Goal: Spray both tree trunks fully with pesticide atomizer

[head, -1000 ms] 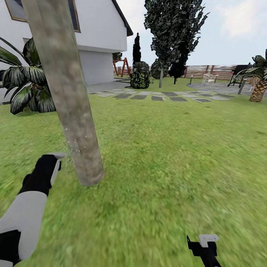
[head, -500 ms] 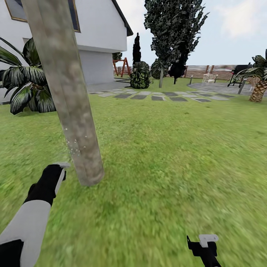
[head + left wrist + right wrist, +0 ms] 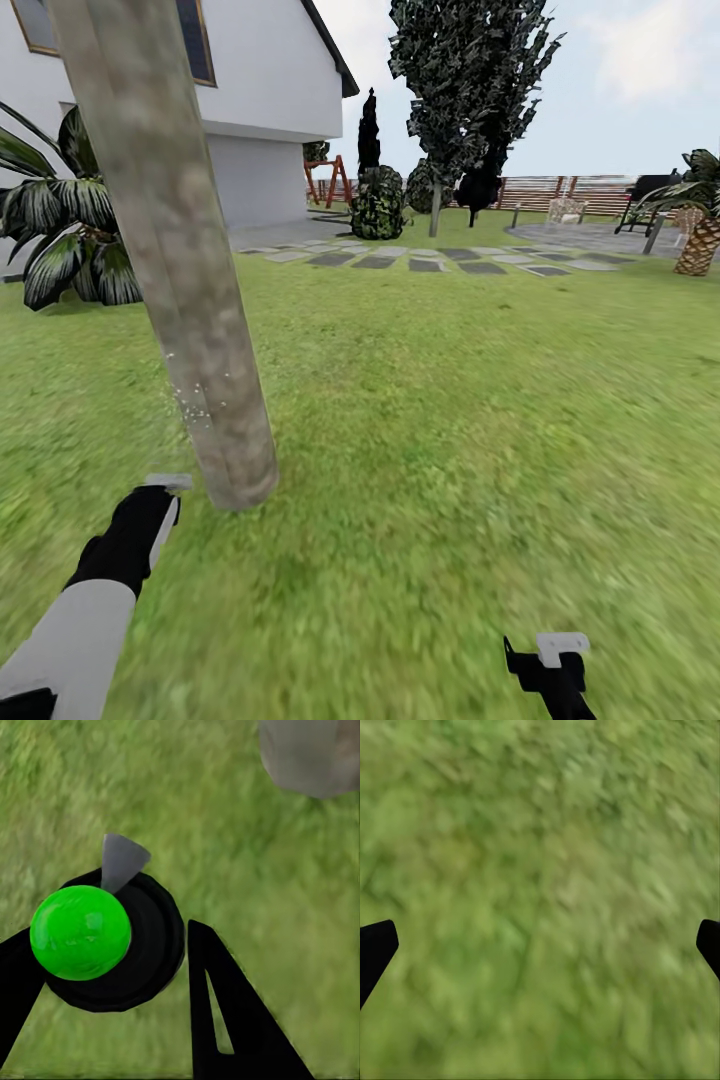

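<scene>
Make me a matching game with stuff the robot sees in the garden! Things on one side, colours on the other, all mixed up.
Things:
1. tree trunk
2. ball-shaped top of the atomizer
3. house wall
4. palm trunk

Colours:
A. white
B. orange-brown
C. bright green
D. mottled grey-brown

Pairs: 1-D, 2-C, 3-A, 4-B

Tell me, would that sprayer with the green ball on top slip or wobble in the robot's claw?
Probably a little. The atomizer looks round and glossy, so it might twist between the left gripper's thin black fingers. Its green ball top looks stiff, not squashy. The grey nozzle sticks out to one side, so its aim at the tree trunk could drift if it turns.
</scene>
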